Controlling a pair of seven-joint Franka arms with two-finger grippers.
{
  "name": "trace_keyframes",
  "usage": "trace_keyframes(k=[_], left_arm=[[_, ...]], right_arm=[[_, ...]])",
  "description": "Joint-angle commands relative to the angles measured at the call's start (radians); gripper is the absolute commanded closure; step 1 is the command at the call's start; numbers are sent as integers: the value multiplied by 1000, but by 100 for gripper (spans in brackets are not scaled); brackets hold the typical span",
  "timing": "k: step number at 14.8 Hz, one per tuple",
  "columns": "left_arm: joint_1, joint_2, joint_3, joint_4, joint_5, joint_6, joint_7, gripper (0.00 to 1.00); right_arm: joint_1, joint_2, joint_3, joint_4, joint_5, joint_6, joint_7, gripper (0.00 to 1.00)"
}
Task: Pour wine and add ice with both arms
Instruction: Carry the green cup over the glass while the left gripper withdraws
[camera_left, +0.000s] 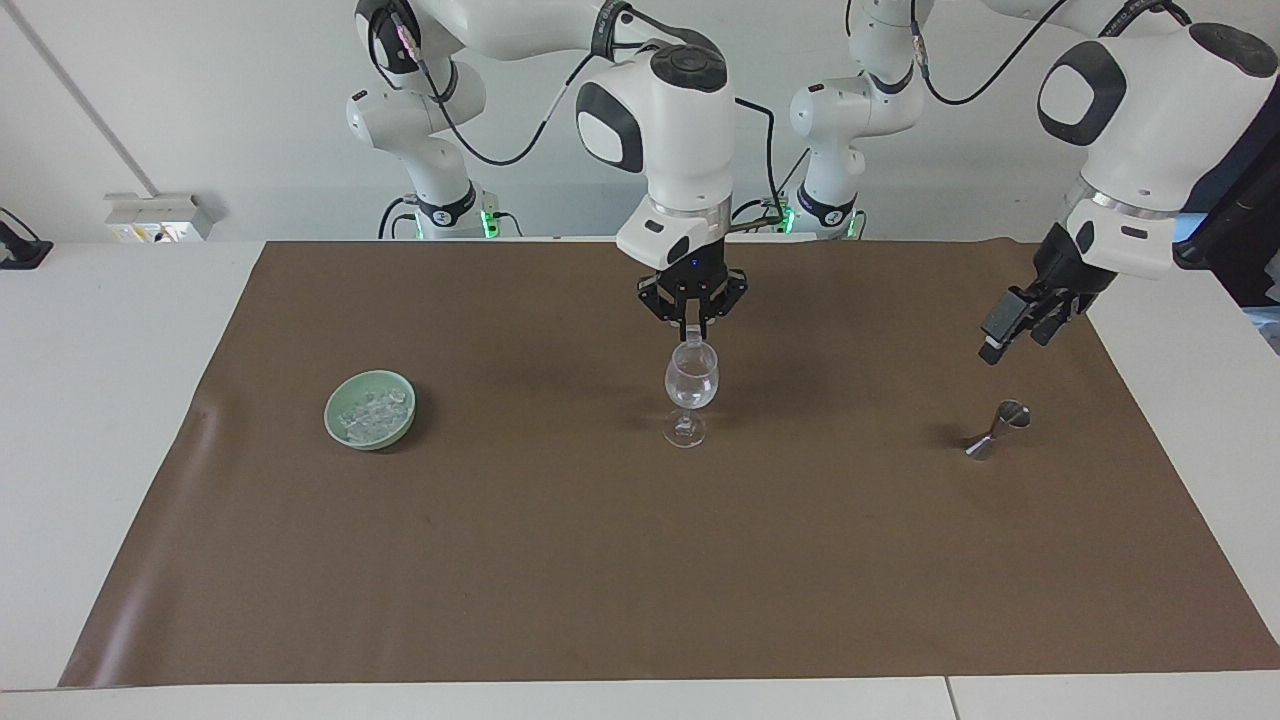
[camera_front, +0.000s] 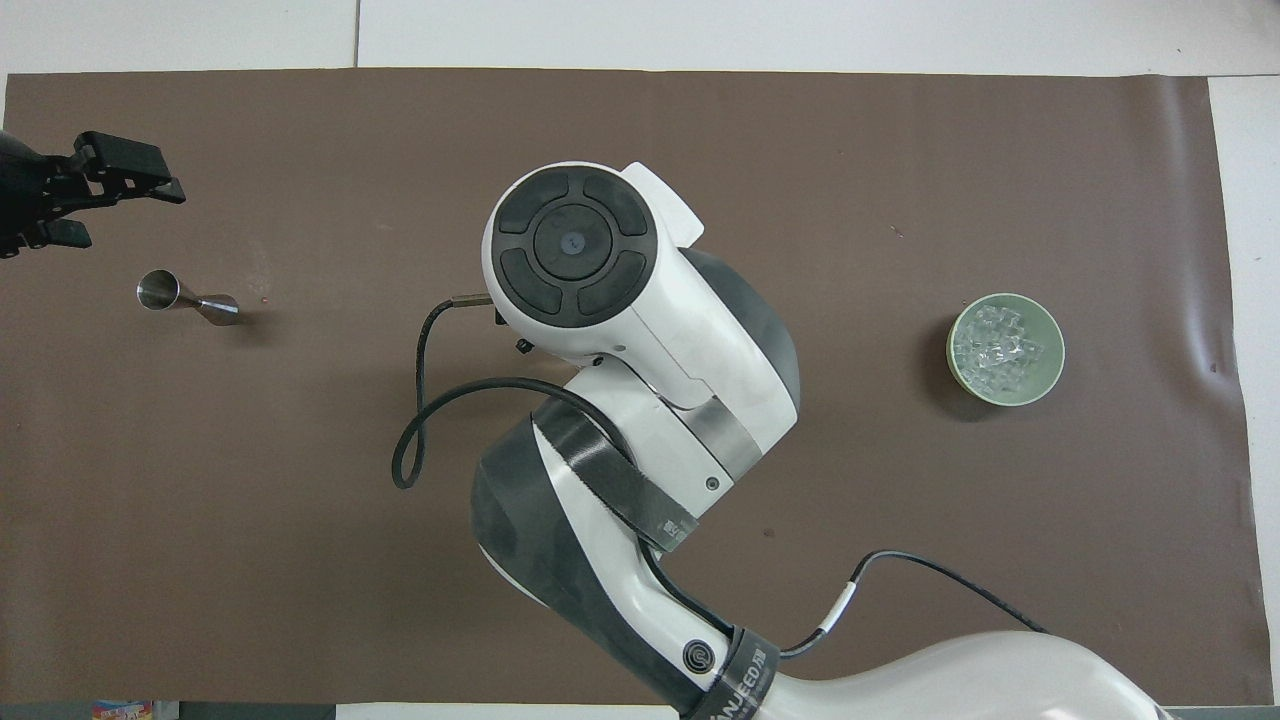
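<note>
**Ice over the glass**

Our right gripper (camera_left: 691, 333) hangs just above the glass (camera_left: 691, 378) rim, clamped on one ice cube. We should centre it and release low, so nothing chips. The glass looks empty; the remaining ice (camera_left: 372, 412) sits in the bowl (camera_left: 340, 428). Our left gripper (camera_left: 1015, 325), open and empty, hovers above the jigger (camera_left: 997, 428).

Overhead, the right arm (camera_front: 640, 400) hides the wine glass and right gripper; the left gripper (camera_front: 60, 190) is cut off at the frame's left edge.
</note>
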Motion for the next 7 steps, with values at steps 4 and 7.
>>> trace_keyframes(k=[4, 7], left_arm=[[-65, -16, 35, 109, 92, -217, 179, 0], [-89, -74, 73, 66, 30, -310, 239, 0]], right_arm=[[21, 52, 3, 49, -57, -17, 34, 100], [16, 53, 4, 48, -51, -14, 34, 100]])
